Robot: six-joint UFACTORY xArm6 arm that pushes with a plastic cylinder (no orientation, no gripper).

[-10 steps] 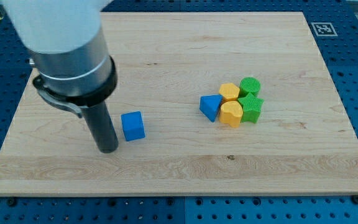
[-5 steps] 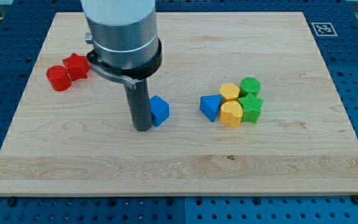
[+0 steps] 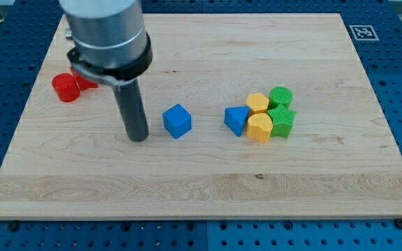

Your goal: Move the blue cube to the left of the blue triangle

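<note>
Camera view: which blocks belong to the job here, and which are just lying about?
Job: blue cube; blue triangle; my tip, on the cube's left, apart from it.

Lying about: two yellow blocks; green cylinder; green star-like block; red cylinder; second red block, partly hidden.

The arm (image 3: 107, 35) runs off the view's top and hides most of the red star (image 3: 89, 81); the red cylinder (image 3: 65, 87) beside it shows almost whole
</note>
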